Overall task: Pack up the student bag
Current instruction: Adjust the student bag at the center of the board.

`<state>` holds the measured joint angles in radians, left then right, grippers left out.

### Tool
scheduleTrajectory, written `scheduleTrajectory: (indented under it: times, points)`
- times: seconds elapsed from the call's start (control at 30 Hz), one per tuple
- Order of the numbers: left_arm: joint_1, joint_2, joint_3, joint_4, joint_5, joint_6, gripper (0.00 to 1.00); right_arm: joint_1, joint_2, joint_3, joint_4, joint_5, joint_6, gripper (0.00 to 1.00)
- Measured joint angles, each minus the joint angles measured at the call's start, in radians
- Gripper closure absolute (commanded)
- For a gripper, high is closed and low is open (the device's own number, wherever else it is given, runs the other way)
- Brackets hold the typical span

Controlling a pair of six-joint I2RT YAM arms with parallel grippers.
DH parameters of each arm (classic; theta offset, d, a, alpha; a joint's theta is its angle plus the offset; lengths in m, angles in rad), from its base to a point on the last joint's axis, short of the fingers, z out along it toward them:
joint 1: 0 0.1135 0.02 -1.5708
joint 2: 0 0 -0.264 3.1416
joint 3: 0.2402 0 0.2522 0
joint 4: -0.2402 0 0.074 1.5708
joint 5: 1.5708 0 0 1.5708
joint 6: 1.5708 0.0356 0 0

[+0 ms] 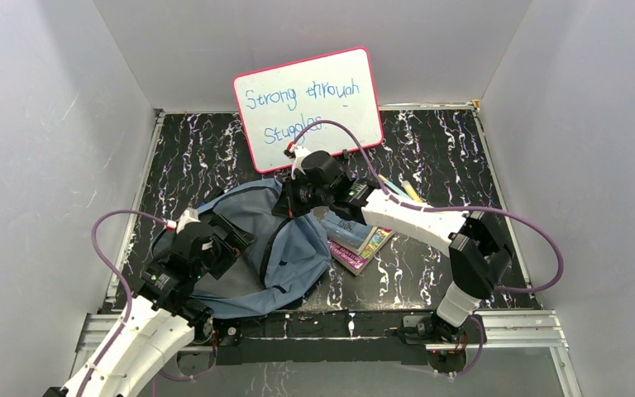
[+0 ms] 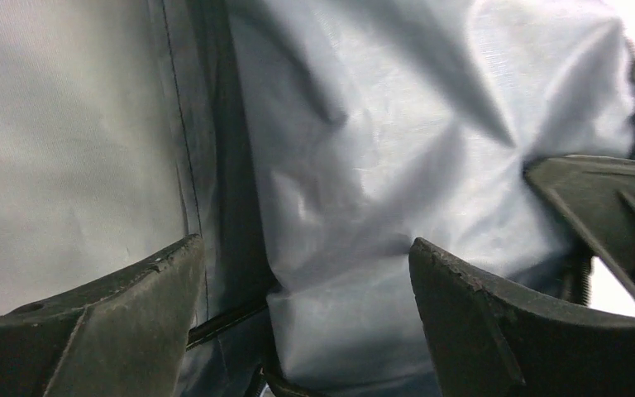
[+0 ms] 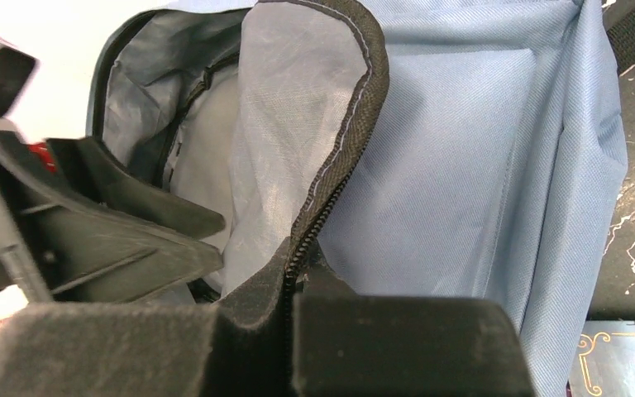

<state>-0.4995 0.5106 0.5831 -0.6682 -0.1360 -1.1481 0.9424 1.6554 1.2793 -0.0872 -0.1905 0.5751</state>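
My left hand (image 2: 306, 248) sits at the mouth of the student bag (image 1: 293, 252), spread wide, with pale lining between the fingers and nothing gripped. The bag lies slumped on the counter (image 1: 438, 157), left of centre, in front of the whiteboard (image 1: 310, 107). My right hand (image 3: 293, 285) is pinched tight on the zipper edge (image 3: 351, 124), lifting the flap. To do this well, I judge I should raise the flap high and spread the left side, so that the books (image 1: 360, 241) just to the right can slide in.
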Motion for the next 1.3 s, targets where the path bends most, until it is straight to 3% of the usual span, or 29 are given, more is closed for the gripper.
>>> scheduleTrajectory:
  times: [0.23, 0.37, 0.67, 0.93, 1.17, 1.3]
  points:
    - [0.000, -0.042, -0.135, 0.122, 0.026, -0.082, 0.12, 0.000, 0.000, 0.000, 0.008, -0.001, 0.003, 0.95]
    - [0.000, -0.044, -0.215, 0.235, 0.030, -0.123, 0.23, 0.000, 0.000, -0.001, 0.009, 0.000, 0.008, 0.95]
    - [-0.001, -0.023, -0.299, 0.460, -0.010, -0.195, 1.00, -0.001, 0.000, -0.014, 0.012, 0.002, 0.018, 0.95]
    - [-0.006, 0.018, -0.296, 0.539, -0.112, -0.181, 1.00, -0.001, 0.072, 0.095, -0.030, 0.007, -0.075, 0.94]
    - [0.016, 0.006, -0.179, 0.450, -0.293, -0.064, 1.00, -0.004, 0.208, 0.284, -0.043, 0.005, -0.165, 0.93]
    - [0.038, 0.041, -0.151, 0.482, -0.301, 0.005, 1.00, -0.007, 0.233, 0.330, -0.044, 0.021, -0.216, 0.93]
